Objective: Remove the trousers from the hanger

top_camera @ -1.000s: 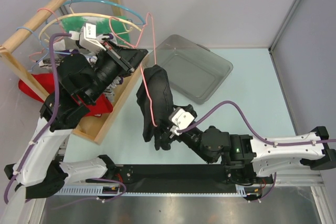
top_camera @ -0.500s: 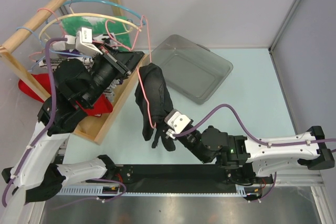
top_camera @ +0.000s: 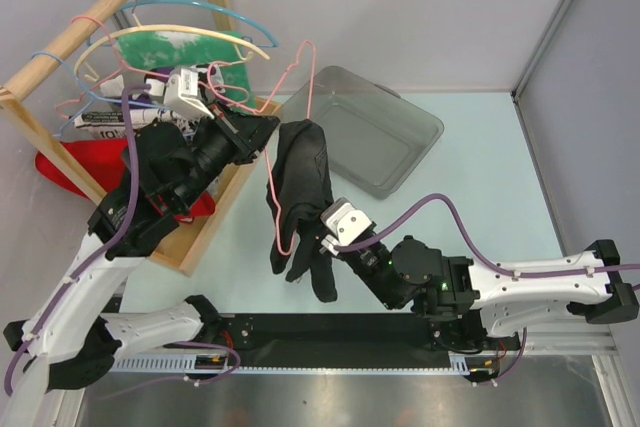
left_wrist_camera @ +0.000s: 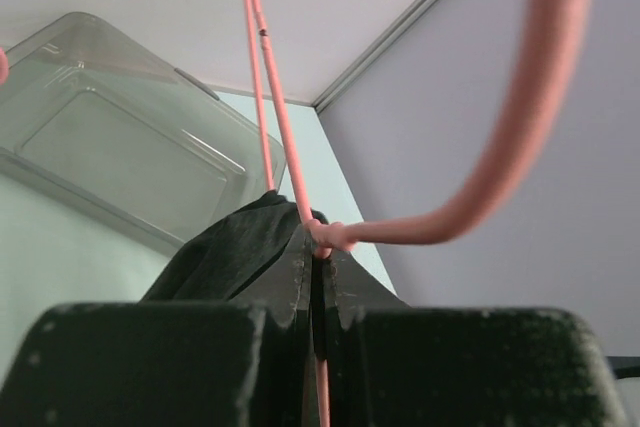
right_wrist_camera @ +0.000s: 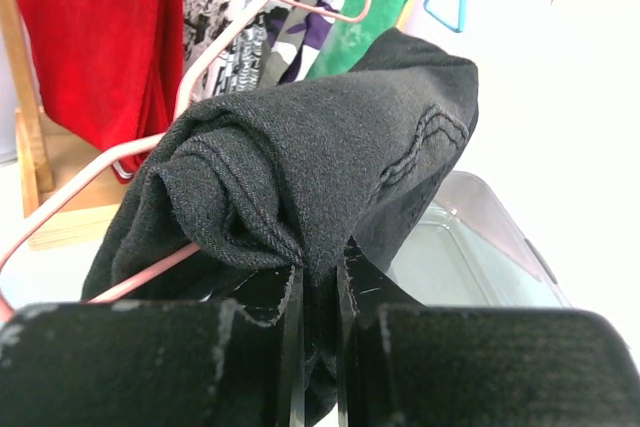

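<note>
1. While I look down from above, the trousers [top_camera: 300, 182] hang bunched on the hanger [top_camera: 311, 72] near the middle of the table. The clear bin [top_camera: 425, 127] sits at their 2 o'clock and the wooden rack [top_camera: 60, 47] out at 10 o'clock. The left gripper [top_camera: 268, 127] meets the wire at the trousers' 11 o'clock. The right gripper [top_camera: 322, 247] is at their 4 o'clock with its fingertips buried in black cloth, so its grip is hard to judge from here. Much of the wire is lost in the folds.
2. On the left wrist view, the left gripper [left_wrist_camera: 318, 277] has its jaws pressed together on the hanger [left_wrist_camera: 480, 187] just under the hook's bend. The hook is blurred and cut off by the top edge. Only a dark fold of the trousers [left_wrist_camera: 240, 252] shows, at 9 o'clock of the pinch.
3. On the right wrist view, the right gripper [right_wrist_camera: 318, 297] is all but closed, with a fold of the trousers [right_wrist_camera: 320, 147] nipped between its jaws. The hanger [right_wrist_camera: 140, 282] shows as wire emerging at 8 o'clock and running up past the trousers to the hook at the top. The red cloth [right_wrist_camera: 90, 37] at 11 o'clock is cropped by the frame.
</note>
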`<state>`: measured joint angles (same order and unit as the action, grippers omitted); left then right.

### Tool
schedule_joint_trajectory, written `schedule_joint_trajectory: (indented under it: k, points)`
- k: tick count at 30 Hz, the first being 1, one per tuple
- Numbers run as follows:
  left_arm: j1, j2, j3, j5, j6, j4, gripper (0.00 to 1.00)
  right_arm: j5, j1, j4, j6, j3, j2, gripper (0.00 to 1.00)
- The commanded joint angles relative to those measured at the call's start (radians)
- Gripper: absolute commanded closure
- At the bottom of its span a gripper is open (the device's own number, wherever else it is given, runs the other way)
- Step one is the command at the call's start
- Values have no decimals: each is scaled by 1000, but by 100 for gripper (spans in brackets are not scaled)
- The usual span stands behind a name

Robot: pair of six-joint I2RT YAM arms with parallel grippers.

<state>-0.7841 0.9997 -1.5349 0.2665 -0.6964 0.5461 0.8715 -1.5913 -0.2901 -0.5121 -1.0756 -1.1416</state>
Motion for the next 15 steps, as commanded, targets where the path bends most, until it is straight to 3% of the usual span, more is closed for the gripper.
schedule_joint_trajectory:
  k: [1,15]
  points:
    - [2,-15,36,22,74,14,100,0,-10,-244,-46,-104,46,100]
    - [2,-39,96,43,140,51,100,-69,-102,-231,-184,-242,46,100]
